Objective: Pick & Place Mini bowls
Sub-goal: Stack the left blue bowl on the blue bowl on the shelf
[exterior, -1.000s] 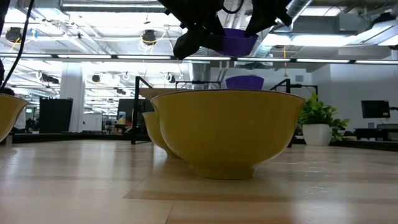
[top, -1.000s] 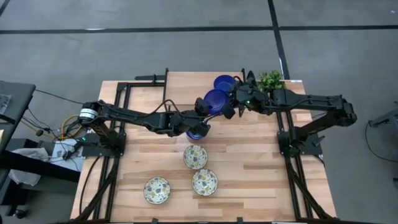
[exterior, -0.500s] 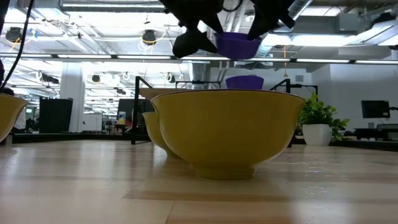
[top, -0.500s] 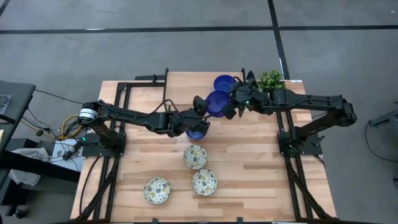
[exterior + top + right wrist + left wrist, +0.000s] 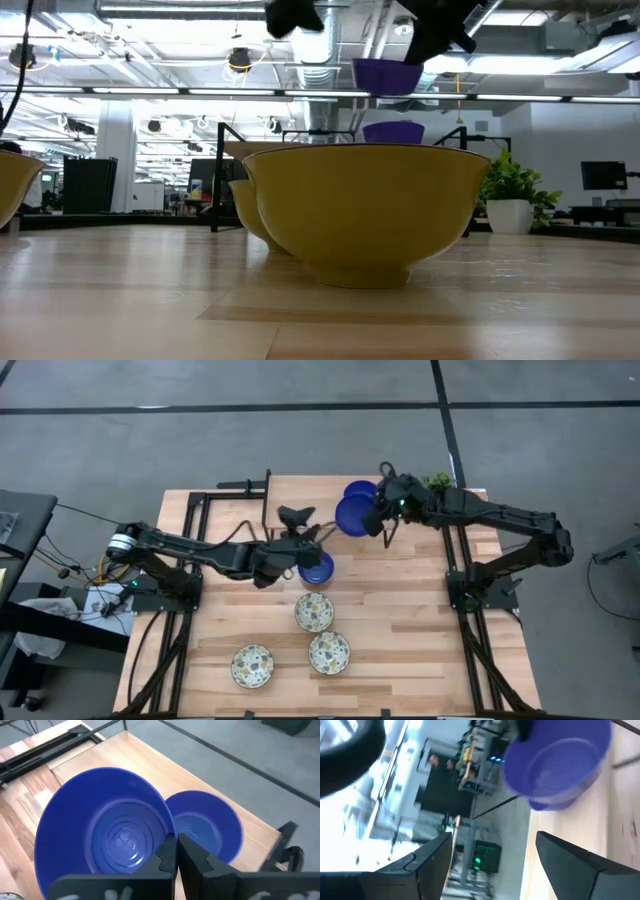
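**Handover complete: one blue bowl carried by my right arm, five bowls resting on the table**

Overhead, my right gripper (image 5: 378,518) holds a blue mini bowl (image 5: 352,516) clear of the table (image 5: 420,630), near the far edge. In the right wrist view its two fingers are pressed together on the rim of the carried bowl (image 5: 107,822), with a second blue bowl (image 5: 207,827) just behind it on the wood. From table height the carried bowl (image 5: 387,75) hangs high above the others.

My left gripper (image 5: 297,518) stands apart from that bowl, fingers spread wide and holding nothing. The left wrist view shows both dark fingers (image 5: 427,865) open around empty space.

A third blue bowl (image 5: 316,569) sits on the table just beside the left arm's forearm. The second blue bowl (image 5: 360,491) rests at the far edge, close to the small plant (image 5: 436,482).

Three patterned bowls remain in a loose cluster toward the near side: one (image 5: 314,612) nearest the centre, one (image 5: 329,653) below it, one (image 5: 252,665) further left. None is stacked or gripped.

I judge the task at an early-to-middle stage. The carried bowl is not yet set down, and I cannot tell its intended place. The patterned bowls appear untouched.
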Action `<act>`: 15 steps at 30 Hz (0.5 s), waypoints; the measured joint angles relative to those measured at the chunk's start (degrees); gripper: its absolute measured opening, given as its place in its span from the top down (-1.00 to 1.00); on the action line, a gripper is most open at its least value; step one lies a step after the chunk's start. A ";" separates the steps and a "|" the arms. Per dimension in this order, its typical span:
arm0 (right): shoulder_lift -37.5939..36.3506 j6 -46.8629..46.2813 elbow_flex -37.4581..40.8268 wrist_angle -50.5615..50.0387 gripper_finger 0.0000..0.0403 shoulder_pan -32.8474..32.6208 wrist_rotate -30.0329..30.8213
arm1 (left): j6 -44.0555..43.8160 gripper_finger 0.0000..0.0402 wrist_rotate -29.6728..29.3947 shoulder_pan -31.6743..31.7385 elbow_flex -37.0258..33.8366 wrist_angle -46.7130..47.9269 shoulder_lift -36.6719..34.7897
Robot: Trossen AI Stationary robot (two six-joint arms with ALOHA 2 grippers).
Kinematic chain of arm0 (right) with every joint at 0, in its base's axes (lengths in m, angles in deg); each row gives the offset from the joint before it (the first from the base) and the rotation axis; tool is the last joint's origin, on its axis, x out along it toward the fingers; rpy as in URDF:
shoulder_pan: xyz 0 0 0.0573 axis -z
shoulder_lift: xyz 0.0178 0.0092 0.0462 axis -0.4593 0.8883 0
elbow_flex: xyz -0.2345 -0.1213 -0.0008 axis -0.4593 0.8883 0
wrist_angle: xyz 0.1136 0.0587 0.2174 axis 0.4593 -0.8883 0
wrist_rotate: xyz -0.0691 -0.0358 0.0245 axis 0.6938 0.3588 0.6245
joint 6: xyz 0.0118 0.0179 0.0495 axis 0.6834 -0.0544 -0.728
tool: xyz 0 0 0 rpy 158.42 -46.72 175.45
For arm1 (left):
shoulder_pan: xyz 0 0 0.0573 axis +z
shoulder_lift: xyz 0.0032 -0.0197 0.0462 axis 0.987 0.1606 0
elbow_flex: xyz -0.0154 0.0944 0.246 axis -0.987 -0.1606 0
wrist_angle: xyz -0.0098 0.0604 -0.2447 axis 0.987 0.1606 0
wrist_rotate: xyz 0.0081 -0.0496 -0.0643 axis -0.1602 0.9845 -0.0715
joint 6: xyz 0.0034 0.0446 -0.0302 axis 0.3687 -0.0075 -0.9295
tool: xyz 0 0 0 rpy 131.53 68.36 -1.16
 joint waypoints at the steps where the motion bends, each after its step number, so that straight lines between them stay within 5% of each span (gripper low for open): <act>1: -0.03 0.25 -0.86 -1.07 1.00 0.96 -0.72 | -1.89 -0.42 -1.14 -0.30 0.00 -0.02 -0.82; 7: 0.00 2.27 -5.58 -6.27 1.00 7.63 -5.97 | -11.47 -0.42 -5.69 -1.49 -0.02 0.33 -5.83; 15: 0.04 6.85 -7.18 -7.68 1.00 16.01 -13.97 | -23.30 -0.42 -3.12 -1.81 -7.55 0.36 -14.96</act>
